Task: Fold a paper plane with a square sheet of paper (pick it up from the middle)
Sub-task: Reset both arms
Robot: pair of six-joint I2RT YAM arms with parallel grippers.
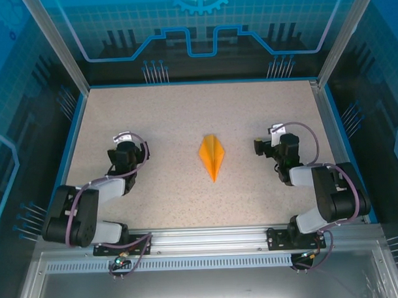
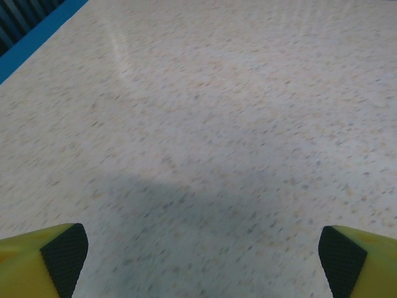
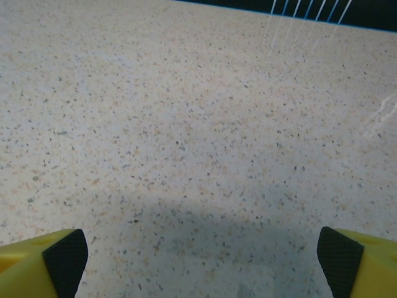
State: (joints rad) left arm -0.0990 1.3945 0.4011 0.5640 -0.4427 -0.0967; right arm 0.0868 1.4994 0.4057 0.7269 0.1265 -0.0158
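My left claw (image 2: 203,257) is spread wide. Its two yellow fingers (image 2: 18,267) sit at the bottom corners of my left wrist view. The black pads (image 2: 62,257) face each other across bare speckled table (image 2: 205,124), and a soft shadow lies on the table just ahead of them. The table's blue rim (image 2: 34,37) cuts across the far left corner of that view. From above, my left arm is folded on the left side of the table with the claw pointing toward the far edge, well apart from the plane.

The plane (image 1: 212,157) lies flat in the middle of the table, between my two arms and touched by neither. It is a narrow orange dart with a ridge down its centre. Its short blunt end points to the far side. Its long sharp tip points near, toward the rail (image 1: 202,239) that carries my bases.

My right claw (image 3: 203,257) is spread just as wide, with yellow fingers and black pads at the bottom corners of my right wrist view and speckled table between them. A shadow lies ahead of them here too. From above, my right arm is folded on the right side of the table, and the claw is to the right of the plane, well apart from it.
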